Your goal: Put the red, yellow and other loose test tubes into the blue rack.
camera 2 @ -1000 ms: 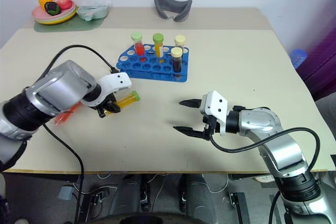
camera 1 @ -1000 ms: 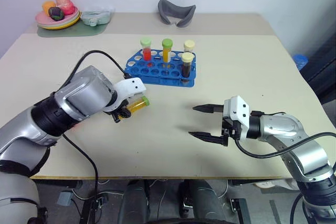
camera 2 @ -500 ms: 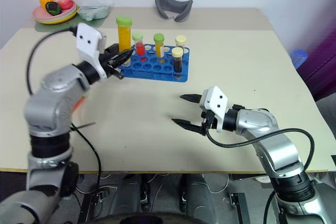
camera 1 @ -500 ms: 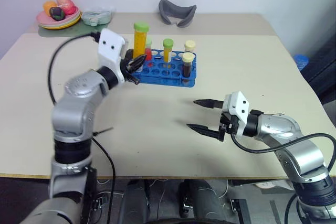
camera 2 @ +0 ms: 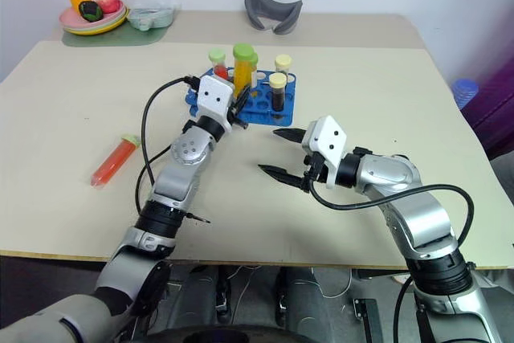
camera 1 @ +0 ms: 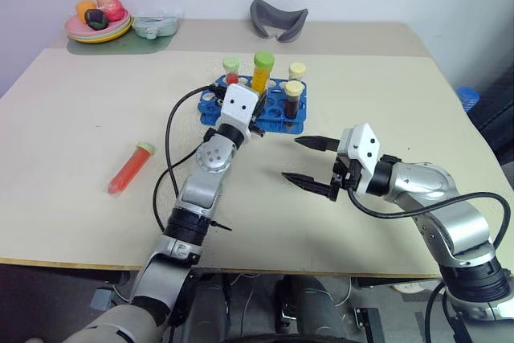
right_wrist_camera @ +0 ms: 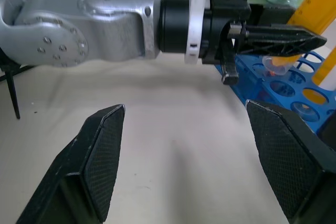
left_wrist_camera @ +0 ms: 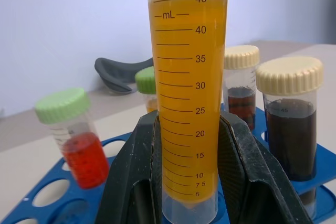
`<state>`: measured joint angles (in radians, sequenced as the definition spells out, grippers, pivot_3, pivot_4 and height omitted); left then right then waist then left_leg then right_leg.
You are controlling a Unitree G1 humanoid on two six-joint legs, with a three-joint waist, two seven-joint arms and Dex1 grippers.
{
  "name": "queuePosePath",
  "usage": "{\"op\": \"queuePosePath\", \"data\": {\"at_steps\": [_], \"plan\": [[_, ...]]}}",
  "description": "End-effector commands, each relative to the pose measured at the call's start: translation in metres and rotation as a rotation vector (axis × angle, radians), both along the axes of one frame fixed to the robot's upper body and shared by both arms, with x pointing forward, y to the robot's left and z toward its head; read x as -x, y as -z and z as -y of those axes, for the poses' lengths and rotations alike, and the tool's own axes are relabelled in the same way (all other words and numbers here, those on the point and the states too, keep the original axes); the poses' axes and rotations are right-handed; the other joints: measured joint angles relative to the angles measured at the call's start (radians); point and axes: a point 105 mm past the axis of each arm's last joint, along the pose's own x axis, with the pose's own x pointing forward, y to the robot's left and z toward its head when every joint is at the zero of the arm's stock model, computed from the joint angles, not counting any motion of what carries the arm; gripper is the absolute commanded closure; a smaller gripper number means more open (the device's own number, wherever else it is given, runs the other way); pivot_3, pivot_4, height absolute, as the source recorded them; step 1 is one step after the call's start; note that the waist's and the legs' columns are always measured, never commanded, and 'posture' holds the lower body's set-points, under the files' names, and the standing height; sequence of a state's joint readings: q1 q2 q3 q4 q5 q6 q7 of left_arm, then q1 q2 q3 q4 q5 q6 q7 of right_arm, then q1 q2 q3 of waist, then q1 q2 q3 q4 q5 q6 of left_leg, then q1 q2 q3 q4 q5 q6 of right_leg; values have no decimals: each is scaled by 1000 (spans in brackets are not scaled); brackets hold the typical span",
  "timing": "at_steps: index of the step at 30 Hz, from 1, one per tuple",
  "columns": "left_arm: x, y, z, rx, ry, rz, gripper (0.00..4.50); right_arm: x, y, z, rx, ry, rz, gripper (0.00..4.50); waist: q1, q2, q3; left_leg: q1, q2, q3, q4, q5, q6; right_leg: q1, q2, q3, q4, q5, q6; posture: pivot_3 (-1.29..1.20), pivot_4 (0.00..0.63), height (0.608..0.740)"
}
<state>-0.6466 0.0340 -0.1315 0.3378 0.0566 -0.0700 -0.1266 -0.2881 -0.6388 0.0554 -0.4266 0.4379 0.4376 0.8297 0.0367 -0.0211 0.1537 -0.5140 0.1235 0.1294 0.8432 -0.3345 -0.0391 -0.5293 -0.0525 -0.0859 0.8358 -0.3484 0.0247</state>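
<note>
The blue rack (camera 1: 277, 118) stands in the middle of the table and holds a red tube (camera 1: 231, 70), a yellow tube (left_wrist_camera: 149, 85) and two dark tubes with cream caps (camera 1: 294, 98). My left gripper (camera 1: 257, 114) is shut on a yellow tube with a green cap (left_wrist_camera: 189, 103), held upright just over the rack's near holes. My right gripper (camera 1: 291, 158) hangs open and empty over the table, right of and nearer than the rack. A red tube with a green cap (camera 1: 131, 168) lies loose on the table at the left.
At the far left corner a plate of fruit (camera 1: 98, 26) and a clear container (camera 1: 152, 27) sit on a green mat. A grey curved object (camera 1: 278, 20) lies at the far edge. A black cable (camera 1: 173, 130) loops off my left arm.
My left arm has swung from the table's left to the rack, turning the yellow tube from lying to upright. The red tube on the table is uncovered. The right gripper has barely moved.
</note>
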Motion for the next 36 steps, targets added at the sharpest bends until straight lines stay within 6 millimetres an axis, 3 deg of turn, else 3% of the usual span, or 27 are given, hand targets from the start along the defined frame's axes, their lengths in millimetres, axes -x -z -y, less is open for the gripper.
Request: {"op": "queuePosePath", "data": {"at_steps": [1,11,20,36], "plan": [[-1,-22,2,46,1,96,3692,2,-13,3,-19,15,48,730,0,0,0,0,0,0,0,0,0,0,0,0,0,0,0,0,150,660],[-9,-7,6,155,30,39,3692,4,-14,6,-30,58,51,730,0,0,0,0,0,0,0,0,0,0,0,0,0,0,0,0,150,660],[-8,3,21,130,84,29,3692,4,-14,4,-38,61,52,730,0,0,0,0,0,0,0,0,0,0,0,0,0,0,0,0,150,660],[-16,11,16,111,45,15,3692,5,-13,-1,-52,55,47,730,0,0,0,0,0,0,0,0,0,0,0,0,0,0,1,0,150,660]]}}
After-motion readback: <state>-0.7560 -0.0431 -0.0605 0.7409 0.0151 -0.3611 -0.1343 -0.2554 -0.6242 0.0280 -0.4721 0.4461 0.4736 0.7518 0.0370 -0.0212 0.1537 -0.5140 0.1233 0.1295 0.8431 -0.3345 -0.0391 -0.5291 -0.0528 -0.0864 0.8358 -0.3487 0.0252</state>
